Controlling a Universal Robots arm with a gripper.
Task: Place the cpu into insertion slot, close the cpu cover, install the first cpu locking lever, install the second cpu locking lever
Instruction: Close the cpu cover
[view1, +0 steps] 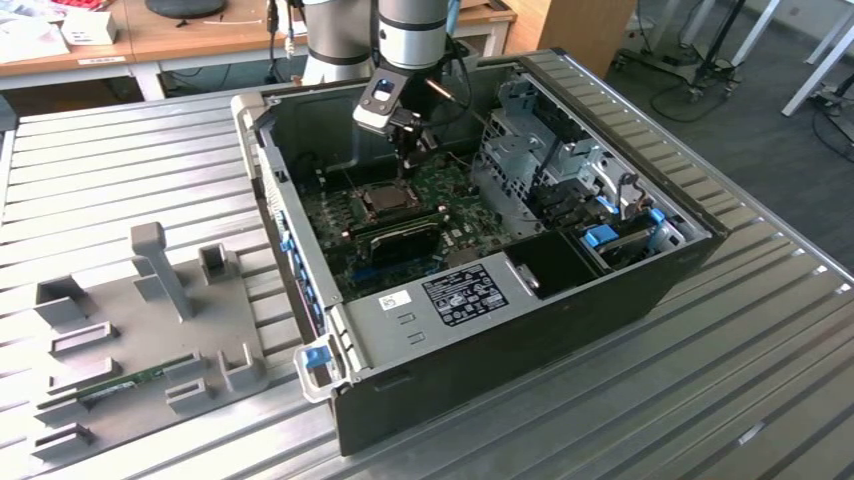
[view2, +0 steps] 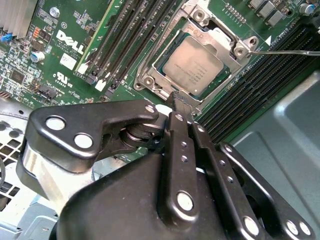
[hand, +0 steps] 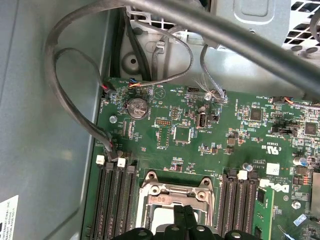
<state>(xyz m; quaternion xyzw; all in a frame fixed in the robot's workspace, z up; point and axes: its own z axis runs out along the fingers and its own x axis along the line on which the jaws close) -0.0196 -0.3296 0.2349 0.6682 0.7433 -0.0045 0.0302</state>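
Note:
The cpu (view2: 194, 65), a flat grey-brown square, lies in the insertion slot (view1: 387, 198) on the green board inside the open computer case. The silvery cpu cover (view2: 222, 39) lies flat down around it. A thin metal locking lever (view2: 287, 51) runs out from one corner of the socket over the memory slots. My gripper (view2: 175, 97) is shut with nothing between its fingers. Its tips sit at the socket's rim; whether they touch it I cannot tell. In the first wrist view the gripper (hand: 183, 214) hangs over the cover (hand: 175, 192). In the exterior view the gripper (view1: 411, 150) hangs just behind the socket.
Black memory slots (view2: 130, 40) flank the socket on both sides. Grey cables (hand: 75, 115) loop along the case wall. A metal drive cage (view1: 561, 165) fills the case at the exterior view's right. A grey fixture tray (view1: 134, 330) with a green memory stick (view1: 127, 385) lies on the slatted table.

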